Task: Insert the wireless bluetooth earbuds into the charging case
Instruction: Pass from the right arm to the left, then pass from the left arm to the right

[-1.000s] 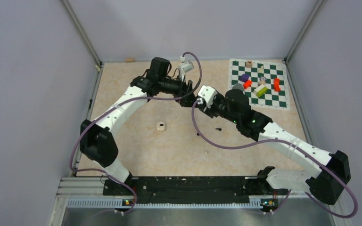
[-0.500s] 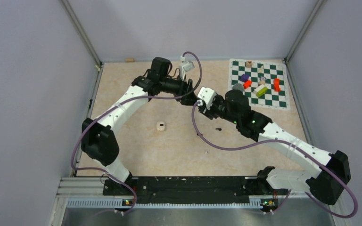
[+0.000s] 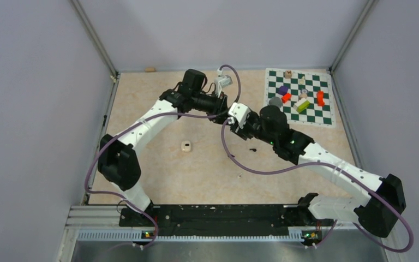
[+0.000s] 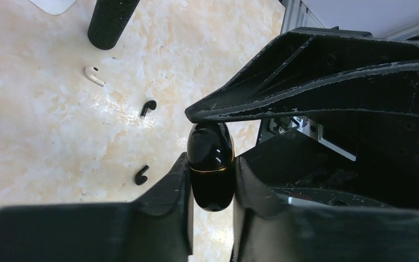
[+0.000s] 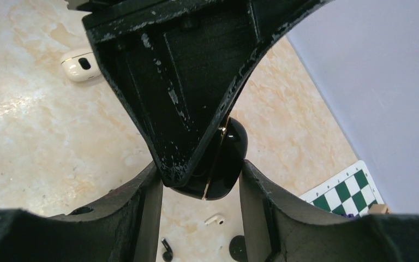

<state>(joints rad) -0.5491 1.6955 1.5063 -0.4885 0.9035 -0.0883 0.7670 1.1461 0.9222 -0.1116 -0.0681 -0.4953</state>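
**Q:** Report gripper state and case location.

**A:** My left gripper (image 4: 211,166) was clamped on the black charging case (image 4: 210,144). It held the case above the table (image 3: 158,158), at 12 o'clock from the table's centre in the top view. My right gripper (image 5: 199,169) stood at the same spot with a finger on either side of that case. I could not tell whether it pressed, because a left finger blocked its wrist view.

**Q:** Case orientation?

**A:** In the left wrist view the long axis ran 12 to 6 o'clock, and the gold seam crossed it 9 to 3. My left fingers (image 4: 172,196) gripped at the seam and the 6 o'clock half. The 12 o'clock half lay just under a right fingertip. The case looked shut.

**Q:** Earbud positions?

**A:** All lay on the table, well apart from the case. In the left wrist view, one black earbud (image 4: 148,107) lay at 10 o'clock from the case and a second black earbud (image 4: 141,174) at 9 o'clock. A whitish earbud (image 4: 94,75) lay farther out at 10 o'clock.

**Q:** Consequence?

**A:** I judged that the 12 o'clock half had to be opened first. The black buds lay beside my right forearm, so that arm was nearer for the pick and the left suited holding.
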